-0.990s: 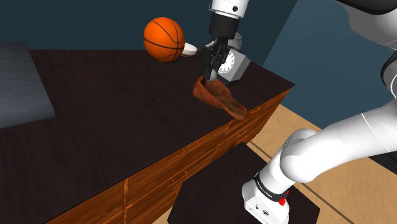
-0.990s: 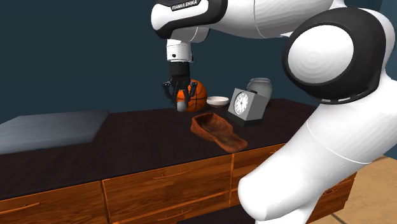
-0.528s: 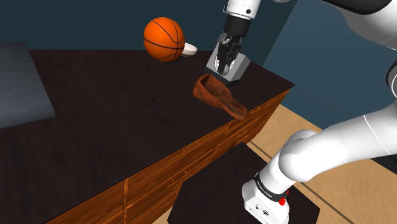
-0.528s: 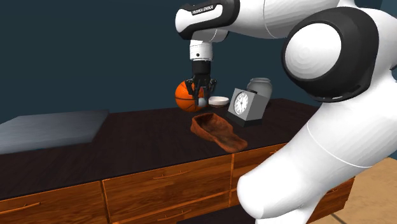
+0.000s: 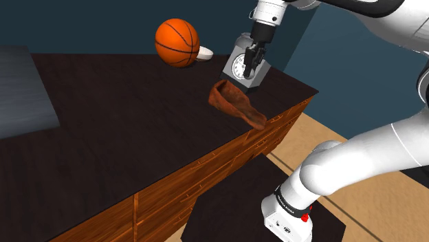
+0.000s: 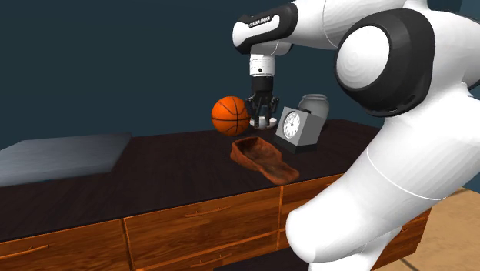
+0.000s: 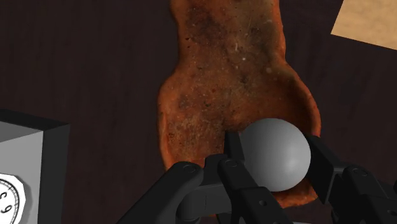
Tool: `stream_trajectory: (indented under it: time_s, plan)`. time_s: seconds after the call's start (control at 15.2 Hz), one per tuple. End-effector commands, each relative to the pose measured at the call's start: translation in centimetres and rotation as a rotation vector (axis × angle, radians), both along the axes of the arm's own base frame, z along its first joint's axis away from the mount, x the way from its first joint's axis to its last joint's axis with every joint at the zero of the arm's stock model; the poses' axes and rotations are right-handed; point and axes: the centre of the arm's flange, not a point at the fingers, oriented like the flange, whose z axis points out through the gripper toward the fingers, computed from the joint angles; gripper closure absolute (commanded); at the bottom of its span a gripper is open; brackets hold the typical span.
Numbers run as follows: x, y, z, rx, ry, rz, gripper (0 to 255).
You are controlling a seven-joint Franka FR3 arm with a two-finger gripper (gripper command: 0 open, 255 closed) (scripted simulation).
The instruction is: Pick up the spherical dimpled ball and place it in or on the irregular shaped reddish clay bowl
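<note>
A plain grey ball (image 7: 277, 154) sits clasped between my black fingers, so my gripper (image 7: 273, 147) is shut on it. Directly beneath it lies the reddish-brown irregular clay bowl (image 7: 216, 83), with the ball over the bowl's wide end. In the shoulder view the gripper (image 5: 249, 67) hangs above the far end of the bowl (image 5: 237, 104), in front of the clock. The second exterior view shows the gripper (image 6: 261, 122) a little above the bowl (image 6: 263, 159), between the basketball and the clock.
An orange basketball (image 5: 177, 42) and a small white dish (image 5: 205, 53) stand at the back of the dark wooden top (image 5: 124, 117). A grey clock (image 6: 294, 127) and jar (image 6: 314, 106) stand close behind the bowl. A grey slab (image 6: 61, 158) lies at the far end.
The gripper has carried the ball away from the basketball and toward the clock, ending over the bowl's wide end. The bowl and the other objects have not moved.
</note>
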Motion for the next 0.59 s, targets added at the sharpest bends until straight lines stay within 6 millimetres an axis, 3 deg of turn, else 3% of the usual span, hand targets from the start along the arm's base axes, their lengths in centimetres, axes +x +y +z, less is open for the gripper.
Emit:
stream_trajectory:
  time_s: [0.0,0.53]
  plan:
    - [-0.1,-0.2,-1.1,0.000,0.000,0.000,255]
    - [-0.1,-0.2,-5.3,0.000,0.000,0.000,255]
